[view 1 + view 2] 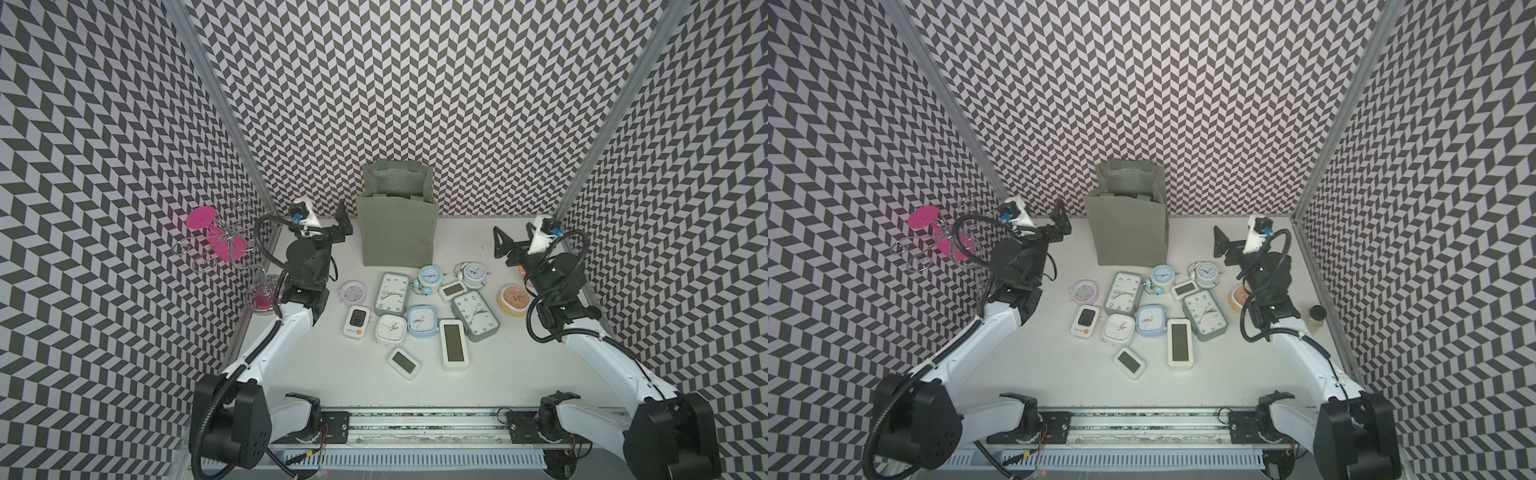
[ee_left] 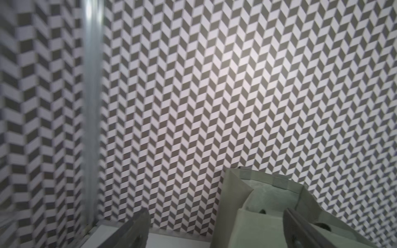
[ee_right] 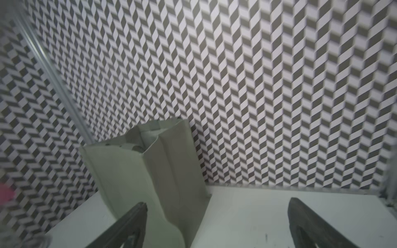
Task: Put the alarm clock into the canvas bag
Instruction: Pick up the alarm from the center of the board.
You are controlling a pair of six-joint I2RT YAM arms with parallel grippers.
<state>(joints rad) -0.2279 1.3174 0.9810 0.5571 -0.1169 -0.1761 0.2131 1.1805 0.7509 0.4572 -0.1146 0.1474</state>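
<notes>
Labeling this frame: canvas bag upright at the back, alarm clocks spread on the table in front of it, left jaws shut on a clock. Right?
No. The left gripper holds nothing: the left wrist view shows its jaws wide open, with no clock between them. The canvas bag is upright at the back, alarm clocks spread on the table in front of it.

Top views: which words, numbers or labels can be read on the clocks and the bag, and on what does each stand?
"2", "3", "4", "9", "10": hour numerals on the grey clock dial.
"1", "2", "3", "4": hour numerals on the second grey clock dial.
Orange-button clock: its display shows digits, too blurred to read.
All other dials: numerals too small to read.
Bag: no text visible.
</notes>
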